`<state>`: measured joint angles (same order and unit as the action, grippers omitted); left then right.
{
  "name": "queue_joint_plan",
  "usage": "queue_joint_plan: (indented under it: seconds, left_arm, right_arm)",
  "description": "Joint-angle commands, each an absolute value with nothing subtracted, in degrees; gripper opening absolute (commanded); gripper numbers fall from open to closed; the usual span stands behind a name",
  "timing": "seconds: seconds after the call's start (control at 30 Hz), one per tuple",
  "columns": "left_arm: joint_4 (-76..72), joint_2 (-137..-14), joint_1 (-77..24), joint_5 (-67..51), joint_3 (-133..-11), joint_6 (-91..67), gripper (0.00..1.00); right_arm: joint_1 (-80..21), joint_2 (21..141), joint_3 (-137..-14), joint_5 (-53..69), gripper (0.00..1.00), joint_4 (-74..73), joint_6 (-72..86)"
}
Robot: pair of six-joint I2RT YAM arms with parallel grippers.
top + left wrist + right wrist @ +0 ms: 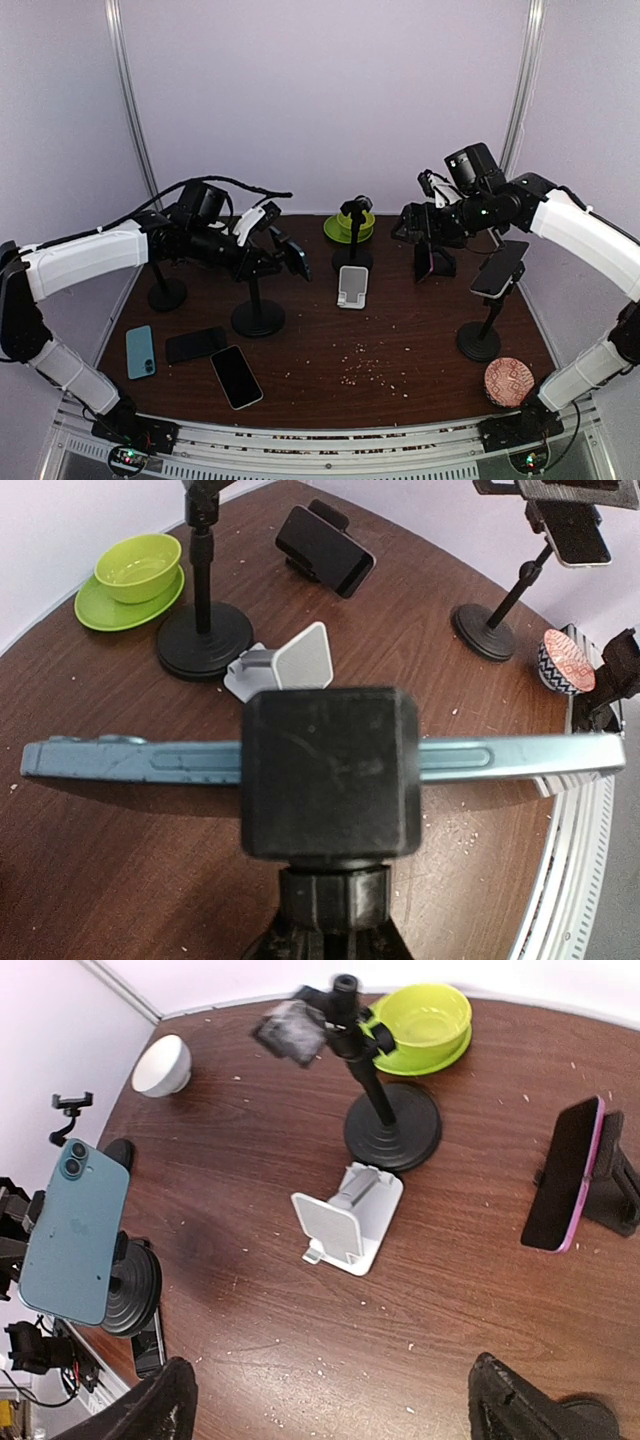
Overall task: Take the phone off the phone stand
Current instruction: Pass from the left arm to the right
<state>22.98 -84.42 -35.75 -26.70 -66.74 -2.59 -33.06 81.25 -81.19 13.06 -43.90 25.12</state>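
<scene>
A light blue phone point(120, 757) is clamped in the black clamp point(330, 770) of a round-based phone stand point(257, 318). The left wrist view shows it edge-on and level; the right wrist view shows its back point(75, 1230). In the top view the phone point(297, 260) looks dark, with my left gripper point(275, 235) right beside it at the clamp. Its fingers are closed on something. My right gripper point(415, 228) hovers over the table's middle, open and empty, its fingertips point(150, 1405) wide apart.
A white folding stand point(351, 286), an empty black stand point(353, 240), a green bowl on a plate point(349, 228), a pink-edged phone on a low stand point(425, 260), a phone on a tall stand point(498, 268). Three phones point(196, 344) lie front left. A patterned cup point(512, 383) stands front right.
</scene>
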Motion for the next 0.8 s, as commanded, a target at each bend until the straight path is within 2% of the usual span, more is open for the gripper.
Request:
queue_joint_plan:
  seconds: [0.0, 0.4, 0.47, 0.77]
  left_arm:
    - [18.59, -78.32, -38.64, -23.75, -64.57, -4.62, 0.0]
    - [19.27, -71.04, -42.17, -18.19, -59.72, -11.96, 0.0]
    - [20.36, -71.0, -42.28, -17.27, -60.13, -13.4, 0.0]
    - [21.8, -68.58, -42.97, -15.87, -60.75, -15.34, 0.0]
  right_arm:
    - [-37.18, 77.32, -78.58, 7.74, 0.95, -38.47, 22.79]
    - [-48.46, 71.85, -74.47, -5.22, 0.95, -32.59, 17.93]
    - [-50.24, 70.23, -73.08, -8.73, 1.0, -30.47, 17.67]
    - [-50.92, 63.74, -70.65, -17.83, 1.0, -22.74, 22.57]
